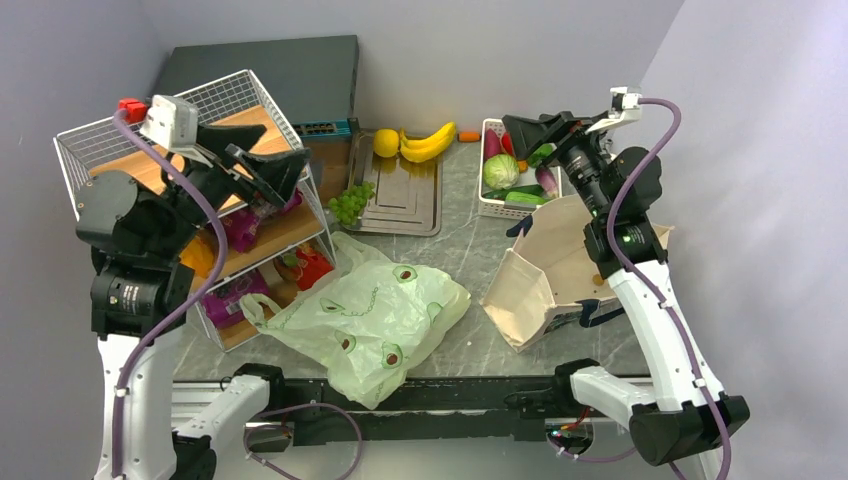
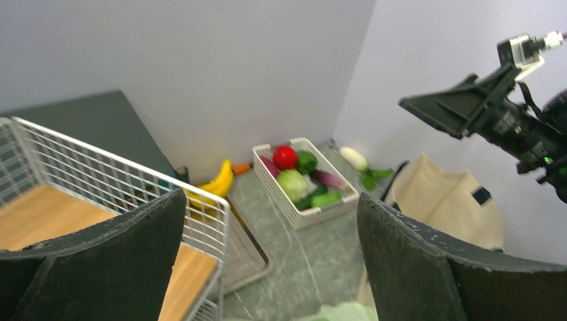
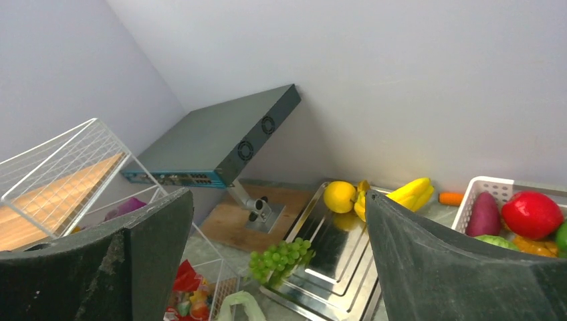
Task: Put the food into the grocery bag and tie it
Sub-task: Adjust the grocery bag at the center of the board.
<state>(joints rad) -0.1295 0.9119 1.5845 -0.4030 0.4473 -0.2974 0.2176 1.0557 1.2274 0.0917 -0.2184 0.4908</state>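
The pale-green grocery bag (image 1: pixel 372 318) printed with avocados lies crumpled at the table's front centre. A bunch of green grapes (image 1: pixel 351 203) rests on the left edge of a metal tray (image 1: pixel 405 200). A yellow lemon (image 1: pixel 386 142) and bananas (image 1: pixel 428 143) lie at the tray's far end. All three also show in the right wrist view: grapes (image 3: pixel 284 257), lemon (image 3: pixel 339 196), bananas (image 3: pixel 409 193). A glossy green vegetable (image 2: pixel 306 161) sits in the white basket (image 2: pixel 314 215). My left gripper (image 1: pixel 285 148) is open and empty, raised over the wire rack. My right gripper (image 1: pixel 525 135) is open and empty, raised above the basket.
A three-shelf wire rack (image 1: pixel 215 95) with packets stands at the left. A white basket (image 1: pixel 490 205) of vegetables is at the back right. A beige canvas tote (image 1: pixel 545 275) lies in front of it. A dark flat box (image 1: pixel 265 70) leans at the back wall.
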